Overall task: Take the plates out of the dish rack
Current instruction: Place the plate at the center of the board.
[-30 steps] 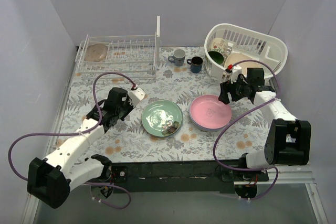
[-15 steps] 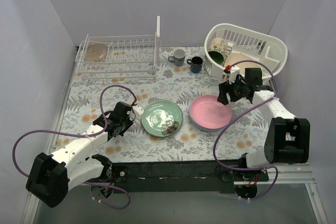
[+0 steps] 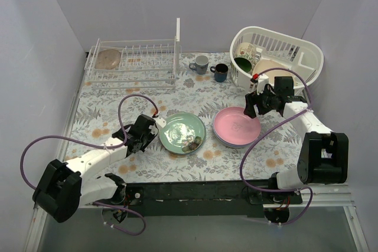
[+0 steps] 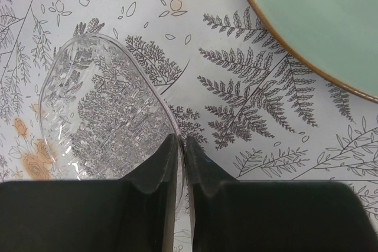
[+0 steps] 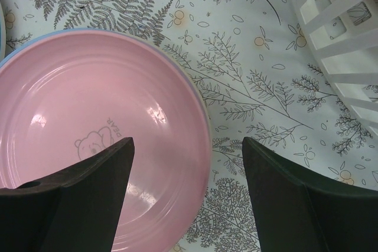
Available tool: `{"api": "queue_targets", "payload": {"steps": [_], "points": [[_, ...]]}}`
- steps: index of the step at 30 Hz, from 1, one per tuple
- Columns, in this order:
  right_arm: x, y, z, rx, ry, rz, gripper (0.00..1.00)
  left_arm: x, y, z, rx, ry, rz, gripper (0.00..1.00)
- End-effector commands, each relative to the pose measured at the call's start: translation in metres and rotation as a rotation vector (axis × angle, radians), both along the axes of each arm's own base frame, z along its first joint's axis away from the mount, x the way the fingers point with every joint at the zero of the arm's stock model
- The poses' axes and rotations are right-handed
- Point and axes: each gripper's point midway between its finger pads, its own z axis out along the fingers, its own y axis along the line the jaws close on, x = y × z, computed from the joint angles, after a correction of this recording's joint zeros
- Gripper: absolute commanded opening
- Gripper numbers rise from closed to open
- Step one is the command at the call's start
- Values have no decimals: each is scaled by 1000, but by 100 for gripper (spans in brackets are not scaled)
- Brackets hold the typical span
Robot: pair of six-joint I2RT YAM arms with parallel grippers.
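Observation:
The white wire dish rack [image 3: 133, 63] stands at the back left and holds a mottled brown plate [image 3: 108, 58]. A pale green plate [image 3: 182, 133] and a pink plate [image 3: 236, 126] lie flat mid-table; a blue rim [image 5: 35, 51] shows under the pink one. My left gripper [image 4: 182, 140] is shut on the rim of a clear glass plate [image 4: 100, 110], low over the cloth just left of the green plate [image 4: 319, 16]. Over the pink plate's right edge [image 5: 88, 146] hangs my right gripper [image 5: 187, 141], open and holding nothing.
A grey mug [image 3: 201, 64] and a dark blue mug [image 3: 220, 72] stand behind the plates. A white slotted basket [image 3: 277, 57] with dishes sits at the back right, close to my right arm. A dark painted pattern is on the green plate's near side [image 3: 191, 143].
My left arm has come down toward the cloth by the green plate's left edge, staying shut. The right arm has barely moved.

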Motion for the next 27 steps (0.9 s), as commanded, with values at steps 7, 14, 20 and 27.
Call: {"api": "queue_targets", "payload": {"steps": [7,14,20,27], "points": [[9,0,12,-6,-39,10,82,-6,-19,-11,-67,39,-34,16],[9,0,11,-6,-36,10,82,-7,-25,-3,-93,32,-69,40],[9,-1,9,-8,-32,9,82,15,-45,41,-181,-78,-95,53],[9,0,11,-10,-37,9,82,83,-57,158,-307,-445,-20,73]]}}
